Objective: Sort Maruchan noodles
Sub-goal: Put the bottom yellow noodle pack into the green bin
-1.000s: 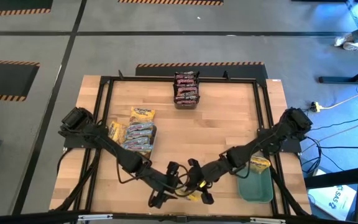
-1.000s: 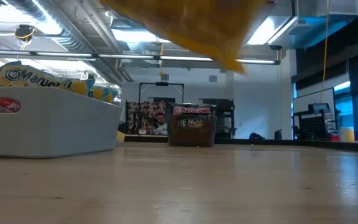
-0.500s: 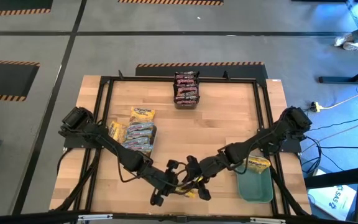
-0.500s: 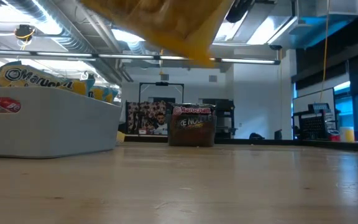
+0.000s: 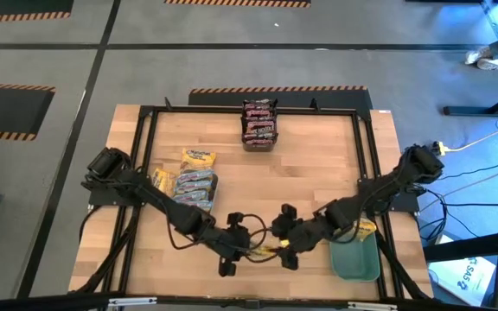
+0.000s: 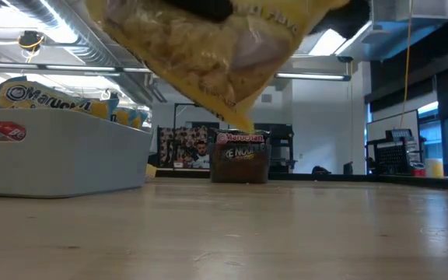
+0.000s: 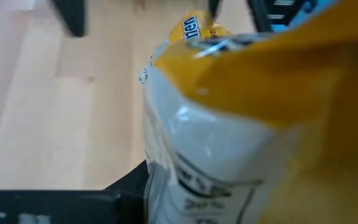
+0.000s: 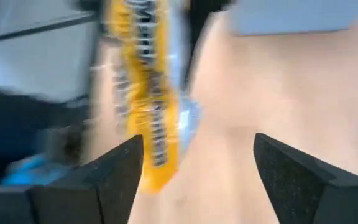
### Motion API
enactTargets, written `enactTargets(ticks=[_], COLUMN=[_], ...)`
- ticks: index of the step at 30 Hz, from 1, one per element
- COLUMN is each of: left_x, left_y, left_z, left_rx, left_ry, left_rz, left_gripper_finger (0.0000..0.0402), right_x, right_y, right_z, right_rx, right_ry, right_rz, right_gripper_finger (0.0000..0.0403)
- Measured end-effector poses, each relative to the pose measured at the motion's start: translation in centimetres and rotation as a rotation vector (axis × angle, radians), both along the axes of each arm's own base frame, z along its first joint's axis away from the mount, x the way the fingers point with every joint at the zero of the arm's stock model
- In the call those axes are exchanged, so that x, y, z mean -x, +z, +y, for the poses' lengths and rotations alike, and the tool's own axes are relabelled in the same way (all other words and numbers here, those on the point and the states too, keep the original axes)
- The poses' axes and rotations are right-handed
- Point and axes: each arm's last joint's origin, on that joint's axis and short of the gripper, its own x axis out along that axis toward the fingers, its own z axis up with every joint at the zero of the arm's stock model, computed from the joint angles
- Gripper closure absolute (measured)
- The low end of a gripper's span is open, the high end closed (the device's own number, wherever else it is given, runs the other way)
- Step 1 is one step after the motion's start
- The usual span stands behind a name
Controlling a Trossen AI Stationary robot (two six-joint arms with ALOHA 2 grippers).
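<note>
Crinkly yellow plastic noodle packet (image 6: 208,54) pinched in left gripper (image 5: 236,252) above pale wooden table (image 5: 309,173) near front edge, right gripper (image 5: 289,245) spread open beside it, empty.

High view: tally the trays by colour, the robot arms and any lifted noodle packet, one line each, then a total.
Teal tray: 1
Pale grey tray: 1
Dark tray: 1
Robot arms: 2, left arm and right arm
Lifted yellow Maruchan packet, in the left gripper: 1
Total: 6

Left gripper (image 5: 229,256): low near the table's front edge, fingers clamped.
Right gripper (image 5: 285,249): just beside it, fingers spread.
</note>
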Motion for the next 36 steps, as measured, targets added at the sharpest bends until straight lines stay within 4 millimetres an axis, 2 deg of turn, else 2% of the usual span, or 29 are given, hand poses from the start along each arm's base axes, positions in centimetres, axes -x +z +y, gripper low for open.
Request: enactTargets(ticks=[3, 10, 17, 23, 30, 33, 36], left_x=[-0.2, -0.2, -0.2, -0.6, -0.7, -0.8, -0.7], left_y=[-0.1, -0.5, -0.5, -0.1, 0.2, 0.3, 0.3], left_z=[0.6, 1.6, 1.6, 1.4, 1.1, 1.0, 1.0], left_rx=[-0.003, -0.003, -0.019, -0.034, -0.055, -0.048, -0.049], left_ry=[0.051, 0.119, 0.131, 0.099, 0.037, 0.027, 0.029], left_rz=[0.011, 0.062, 0.052, -0.009, -0.05, -0.054, -0.05], left_gripper_finger=[0.0273, 0.0273, 0.0273, 0.0271, 0.027, 0.0269, 0.0269], right_x=[-0.2, -0.8, -1.2, -2.7, -3.2, -3.2, -3.2], right_y=[-0.9, -0.4, -0.2, -1.3, -2.5, -2.4, -2.4], right_z=[0.5, 0.8, 1.0, 1.1, 0.8, 0.9, 0.8], right_rx=[0.11, 0.168, 0.159, 0.097, 0.102, 0.102, 0.098], right_ry=[-0.076, 0.006, 0.003, -0.031, -0.025, -0.025, -0.022], right_rz=[-0.037, -0.129, -0.18, -0.213, -0.172, -0.174, -0.174], right_gripper_finger=[0.011, 0.0113, 0.0113, 0.0113, 0.0114, 0.0131, 0.0172])
